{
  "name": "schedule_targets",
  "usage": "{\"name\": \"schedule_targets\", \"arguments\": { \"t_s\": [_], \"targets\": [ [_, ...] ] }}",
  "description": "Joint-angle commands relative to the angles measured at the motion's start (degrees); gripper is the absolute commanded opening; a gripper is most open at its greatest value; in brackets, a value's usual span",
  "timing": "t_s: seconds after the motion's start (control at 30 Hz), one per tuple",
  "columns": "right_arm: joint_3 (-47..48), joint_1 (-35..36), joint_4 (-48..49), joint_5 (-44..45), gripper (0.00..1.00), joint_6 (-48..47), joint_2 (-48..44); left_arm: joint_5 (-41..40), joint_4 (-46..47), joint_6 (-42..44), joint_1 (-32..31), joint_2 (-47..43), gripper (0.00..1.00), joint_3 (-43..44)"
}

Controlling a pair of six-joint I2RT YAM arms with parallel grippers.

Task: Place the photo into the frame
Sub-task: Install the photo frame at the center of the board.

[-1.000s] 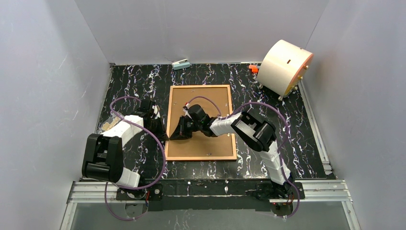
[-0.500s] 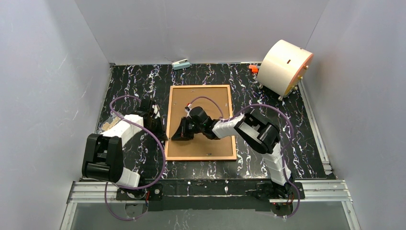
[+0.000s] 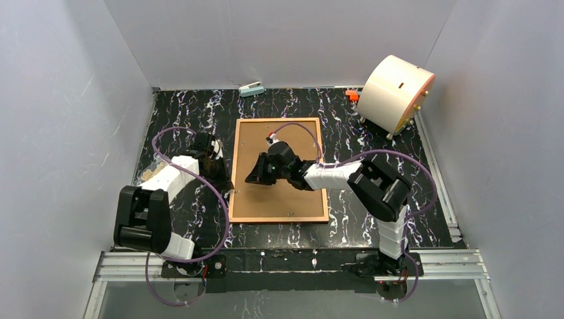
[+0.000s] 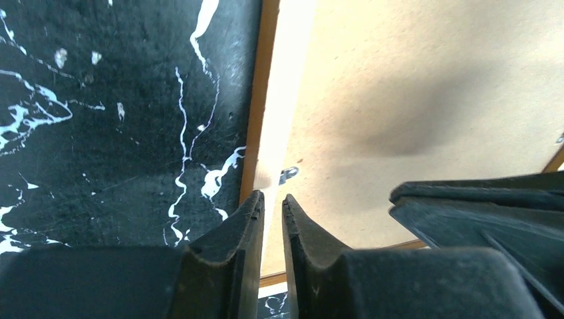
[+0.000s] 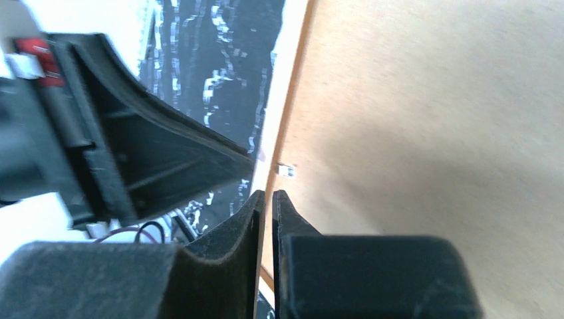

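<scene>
The frame (image 3: 292, 218) lies flat in the middle of the table (image 3: 186, 113), back up, with the brown board (image 3: 292, 193) sitting inside it. We can't spot the photo anywhere; it may be under that board, but we can't tell. The left gripper (image 4: 271, 198) hovers right at the frame's left rail, just short of a little metal clip (image 4: 287, 175), its jaws a narrow slit with nothing between them. The right gripper (image 5: 268, 194) hangs over the board, just in from that rail, jaws just as narrow and empty. We judge the frame light, stiff and apt to slide, so it is best steadied at a rail. The photo is paper, floppy and easily creased, so take it by an edge.
</scene>
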Motion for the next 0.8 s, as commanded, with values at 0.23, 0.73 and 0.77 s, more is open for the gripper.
{"name": "schedule_targets", "arguments": {
  "t_s": [0.23, 0.73, 0.77],
  "targets": [
    [-3.06, -0.18, -8.81, 12.54, 0.27, -4.31, -8.80, -0.75, 4.76, 0.12, -0.12, 5.35, 0.33, 6.04],
    [-8.34, -5.61, -8.37, 2.18, 0.28, -3.86, -14.43, 2.37, 5.58, -3.70, -0.13, 8.32, 0.13, 5.13],
    [-8.20, -5.57, -8.27, 1.71, 0.28, -3.72, -14.38, 3.07, 5.58, -3.76, -0.20, 7.62, 0.12, 4.46]
  ]
}}
